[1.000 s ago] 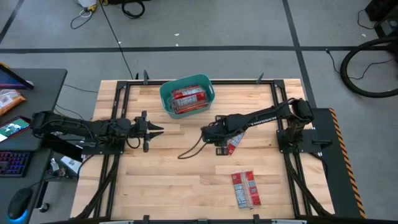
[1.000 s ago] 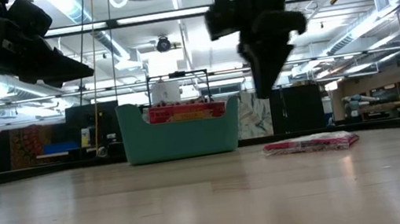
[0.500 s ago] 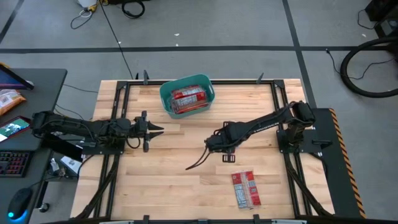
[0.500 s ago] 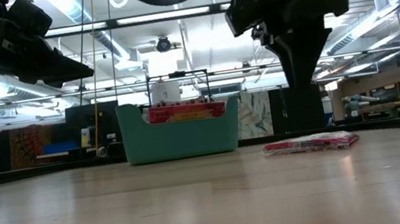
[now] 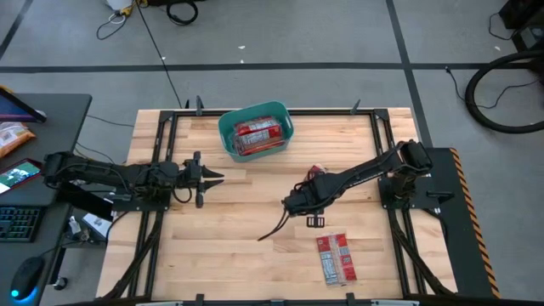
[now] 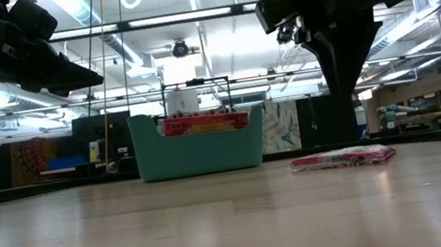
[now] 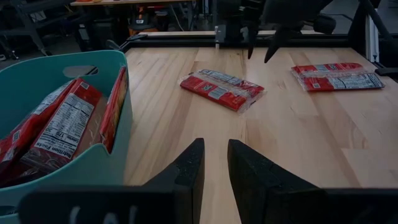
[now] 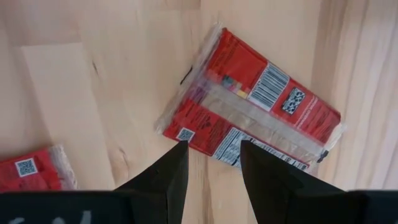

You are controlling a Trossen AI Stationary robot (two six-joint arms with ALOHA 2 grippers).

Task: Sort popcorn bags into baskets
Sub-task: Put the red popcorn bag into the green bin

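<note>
The teal basket stands at the table's far middle with several red popcorn bags in it. One popcorn bag lies flat on the table, partly under my right arm. One more bag lies nearer the front edge. My right gripper is open and points down above the first bag's edge, clear of it. It hangs well above the table in the low view. My left gripper is slightly open and empty, left of the table's middle.
The left wrist view shows the basket's wall close beside my left gripper, and bare wood between it and the nearest bag. A dark cable trails from my right arm over the table. A desk with a keyboard stands left of the table.
My right gripper has moved toward the table's near edge and a little to the right, staying above the table, and now stands over one bag. The bags and the basket have not moved.
</note>
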